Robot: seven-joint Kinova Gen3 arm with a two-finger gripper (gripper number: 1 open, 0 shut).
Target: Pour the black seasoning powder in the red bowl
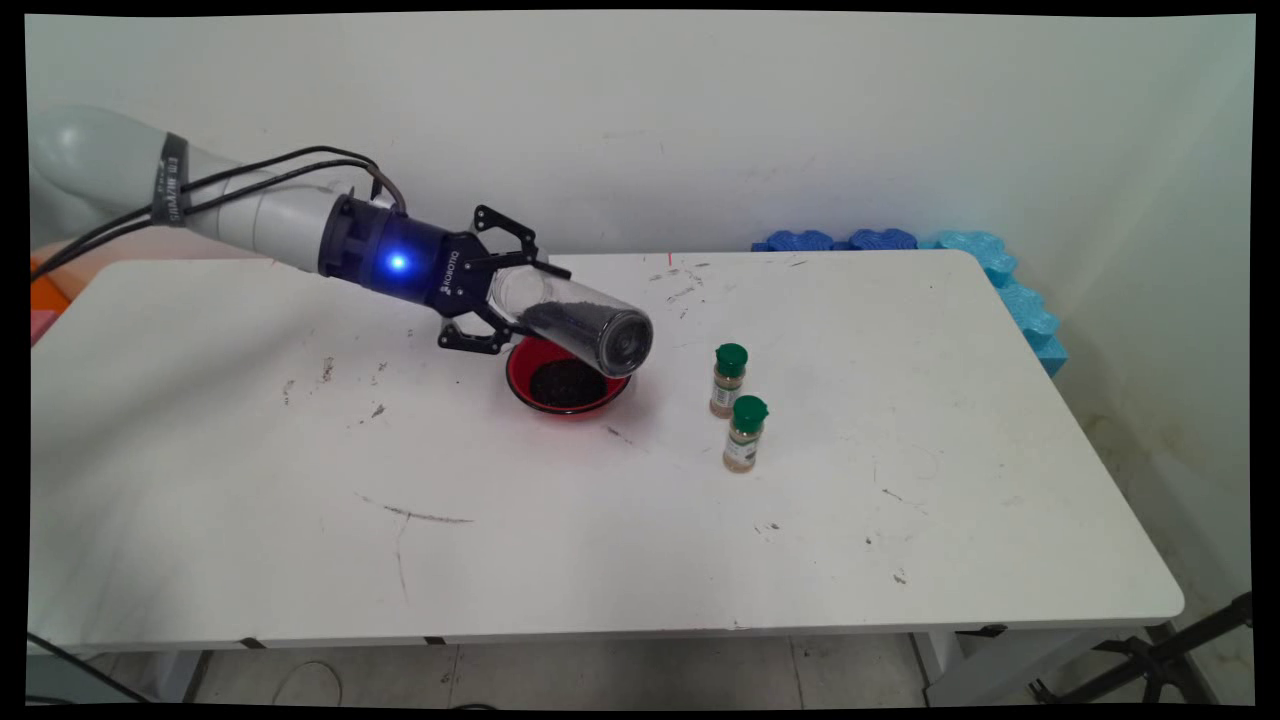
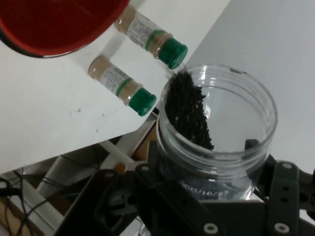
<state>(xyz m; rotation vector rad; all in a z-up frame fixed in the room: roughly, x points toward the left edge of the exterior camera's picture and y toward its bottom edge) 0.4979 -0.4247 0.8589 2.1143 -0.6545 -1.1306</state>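
While the white table (image 1: 600, 520) takes up most of the main view, a row of blue foam pieces (image 1: 1000, 270) can be seen lined up along its far right edge, well away from the red bowl (image 1: 520, 385). The red bowl is set near the table's middle, and a heap of dark granules (image 1: 565, 383) is held inside it. Right above the bowl, a clear plastic jar (image 1: 575, 322) is gripped sideways by the black gripper (image 1: 500, 295), whose fingers are clamped onto the jar's mouth end from both sides. The jar's base is tipped down a bit, out past the bowl's right rim, and a layer of the same dark granules is piled along its lower wall, pretty clearly shown in the hand view. To the right of the bowl, two small spice bottles with green caps are stood upright close together: the farther spice bottle (image 1: 729, 379) nearer the bowl, and the nearer spice bottle (image 1: 745, 433) just beside it.
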